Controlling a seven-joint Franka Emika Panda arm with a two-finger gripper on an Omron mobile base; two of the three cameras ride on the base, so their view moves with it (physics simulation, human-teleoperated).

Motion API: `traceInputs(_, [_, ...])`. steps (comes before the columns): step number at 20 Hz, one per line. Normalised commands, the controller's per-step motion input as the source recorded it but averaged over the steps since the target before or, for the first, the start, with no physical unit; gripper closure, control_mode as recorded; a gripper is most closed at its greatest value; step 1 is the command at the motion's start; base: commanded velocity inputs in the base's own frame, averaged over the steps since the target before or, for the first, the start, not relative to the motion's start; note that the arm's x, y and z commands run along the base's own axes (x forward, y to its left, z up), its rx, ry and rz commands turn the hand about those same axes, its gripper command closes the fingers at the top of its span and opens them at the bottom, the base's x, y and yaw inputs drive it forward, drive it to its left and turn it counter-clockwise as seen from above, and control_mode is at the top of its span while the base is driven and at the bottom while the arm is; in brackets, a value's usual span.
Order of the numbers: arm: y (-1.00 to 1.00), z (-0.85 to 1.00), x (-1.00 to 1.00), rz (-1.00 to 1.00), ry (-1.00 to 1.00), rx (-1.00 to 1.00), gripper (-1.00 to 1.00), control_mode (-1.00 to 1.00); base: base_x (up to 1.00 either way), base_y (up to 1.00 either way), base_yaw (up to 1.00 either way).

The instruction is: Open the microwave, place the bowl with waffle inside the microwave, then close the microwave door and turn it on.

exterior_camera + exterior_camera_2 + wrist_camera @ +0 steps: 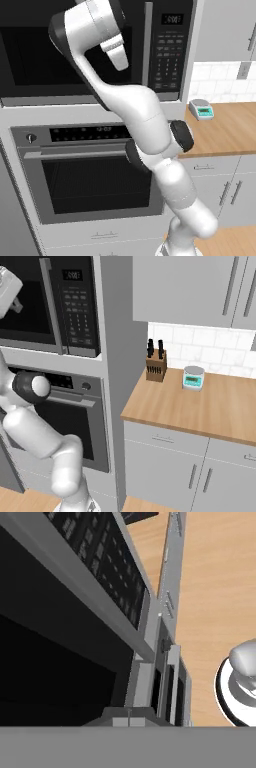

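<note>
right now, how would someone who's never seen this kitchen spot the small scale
Start at the tall cabinet column holding the microwave. On the wooden counter to its right, past the knife block, sits the scale: small, white with a teal front, unlike the brown block.

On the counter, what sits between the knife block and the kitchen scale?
Nothing. In the right base view, bare wooden counter separates the knife block from the kitchen scale, with white tile wall behind the gap.
</note>
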Motion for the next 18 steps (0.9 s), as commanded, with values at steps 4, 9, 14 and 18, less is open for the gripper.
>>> traceInputs(4, [-1.0,-1.0,-0.94,0.45,-0.06,-0.06,1.0,-1.0,0.0,0.0,0.0])
traceInputs(9, [-0.61,-1.0,-0.99,0.49,-0.29,-0.13,1.0,-1.0,0.0,0.0,0.0])
traceInputs(14, [-0.24,-1.0,-1.0,0.51,-0.37,-0.17,1.0,-1.0,0.0,0.0,0.0])
traceInputs(18, [-0.22,-1.0,-1.0,0.51,-0.37,-0.18,1.0,-1.0,0.0,0.0,0.0])
